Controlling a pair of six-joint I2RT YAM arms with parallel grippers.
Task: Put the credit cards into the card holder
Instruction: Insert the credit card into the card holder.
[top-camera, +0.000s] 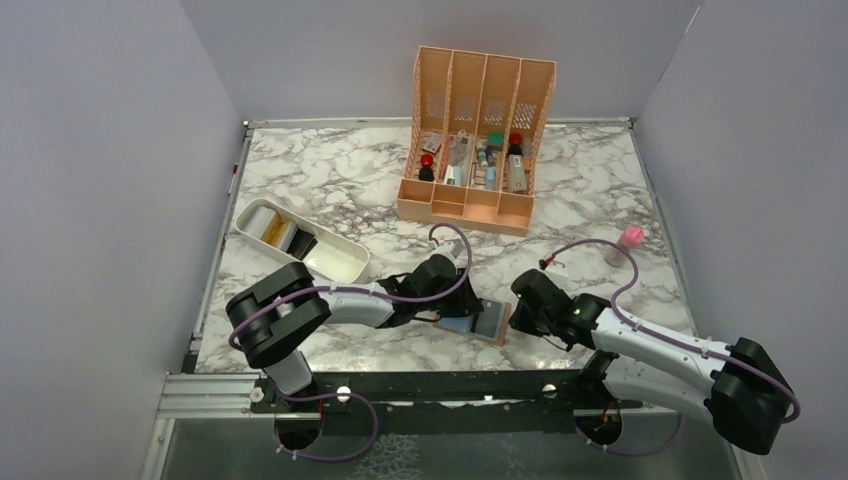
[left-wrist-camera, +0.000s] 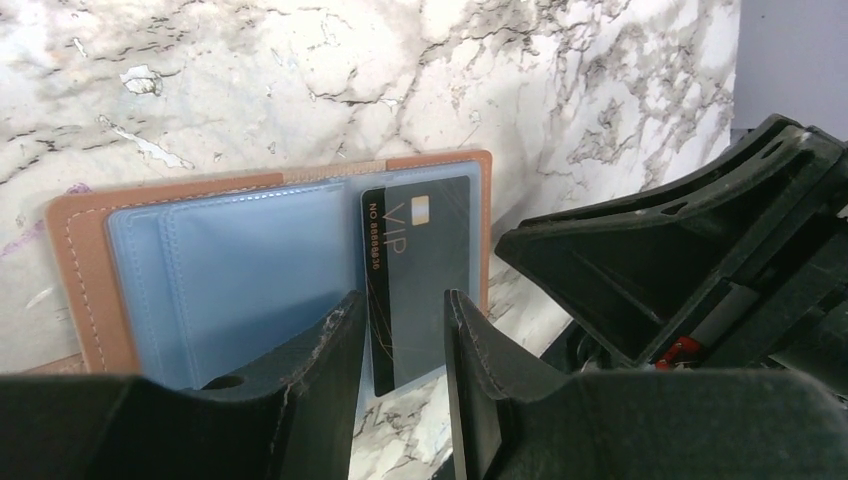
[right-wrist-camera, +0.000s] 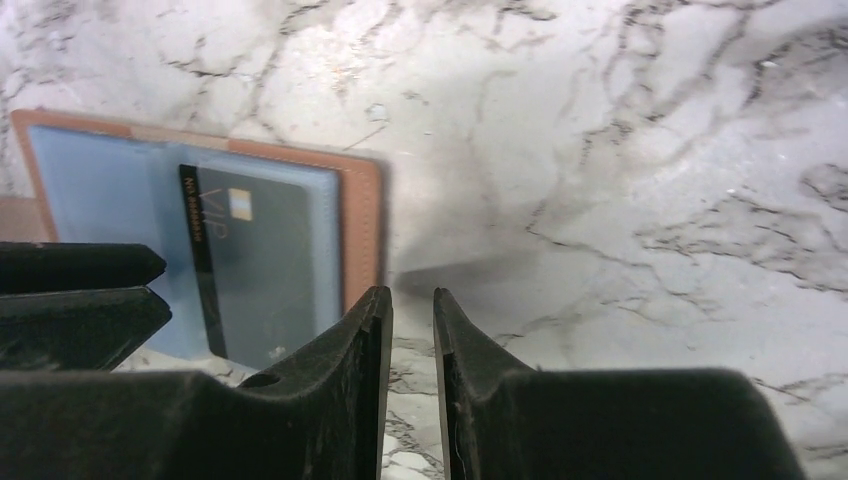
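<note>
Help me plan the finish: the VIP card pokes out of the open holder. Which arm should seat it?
Left, probably: the left tool flanks the protruding card; the right tool sits over bare marble beside the card holder.

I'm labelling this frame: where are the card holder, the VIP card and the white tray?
card holder (left-wrist-camera: 85, 275), left wrist view, brown left border
VIP card (left-wrist-camera: 422, 262), left wrist view, dark face under the chip
white tray (top-camera: 335, 260), top view, bare floor, right end

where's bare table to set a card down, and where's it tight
Free: the marble between the white tray and the peach organizer, and the right side from the organizer to the pink-capped bottle. Crowded: near centre, where the left hand and right hand flank the open card holder.
</note>
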